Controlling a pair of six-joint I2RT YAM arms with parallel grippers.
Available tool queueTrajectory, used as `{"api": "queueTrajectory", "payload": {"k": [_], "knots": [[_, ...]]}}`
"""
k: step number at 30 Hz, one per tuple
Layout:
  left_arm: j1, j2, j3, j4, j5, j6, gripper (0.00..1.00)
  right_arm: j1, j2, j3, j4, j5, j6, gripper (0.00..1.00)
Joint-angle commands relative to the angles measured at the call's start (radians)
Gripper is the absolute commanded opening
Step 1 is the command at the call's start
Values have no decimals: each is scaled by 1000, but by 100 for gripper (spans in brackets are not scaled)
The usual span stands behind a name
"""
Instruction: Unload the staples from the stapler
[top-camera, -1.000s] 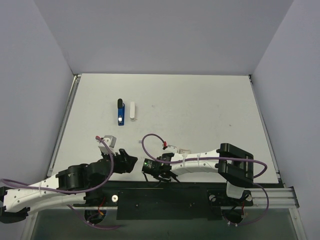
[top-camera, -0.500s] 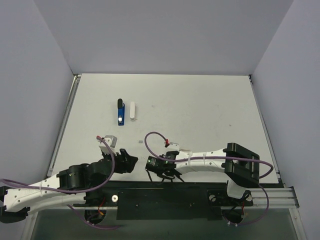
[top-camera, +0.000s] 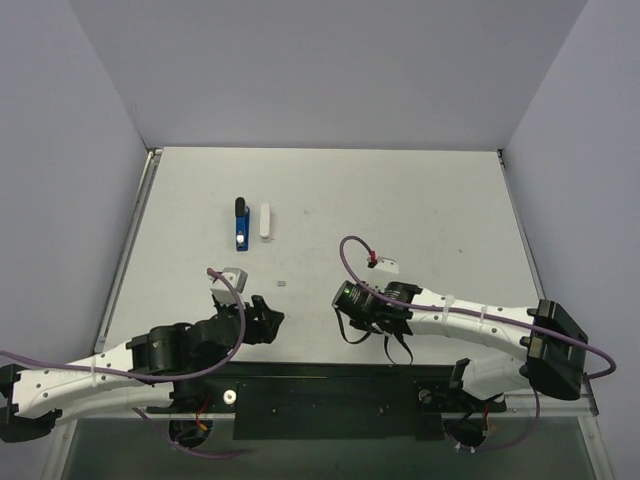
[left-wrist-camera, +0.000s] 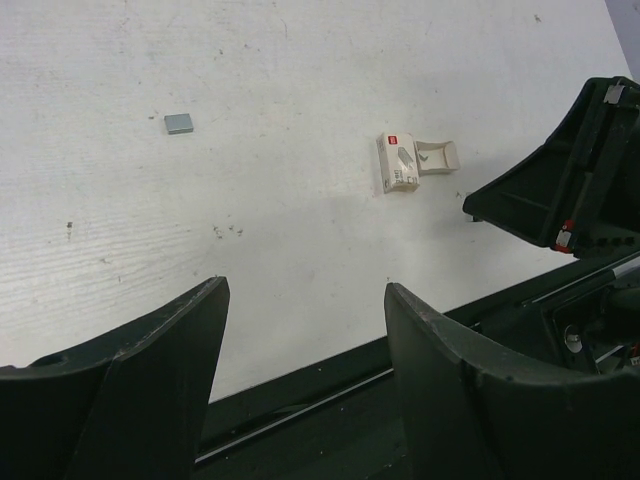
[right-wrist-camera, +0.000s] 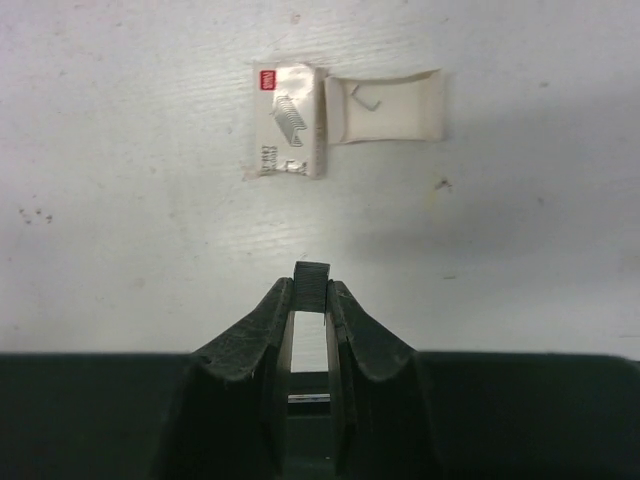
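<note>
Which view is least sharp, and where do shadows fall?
Top external: evenly lit, sharp; stapler casts hardly any shadow. Left wrist: near fingers dark and soft. Right wrist: grainy; print on the staple box unreadable, a soft shadow lies before the fingers.

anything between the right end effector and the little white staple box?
Nothing. In the right wrist view, only bare table lies between the right end effector and the staple box.
</note>
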Motion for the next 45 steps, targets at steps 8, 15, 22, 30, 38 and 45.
{"api": "queueTrajectory", "payload": {"k": [8,15,22,30,38,45], "knots": [[-1,70,65,110,-7,42,74,-155,-40,-41,-44,64,-194,3],[-1,90,81,125,12,60,73,-218,18,-44,31,20,-257,4],[-2,90,68,147,22,63,74,-256,64,-39,112,-17,-320,3],[-1,87,65,153,21,71,74,-281,138,-26,169,-51,-369,3],[-1,90,65,160,18,80,73,-301,182,-27,217,-74,-389,2],[-1,98,67,163,15,86,74,-306,204,-32,237,-91,-387,2]]}}
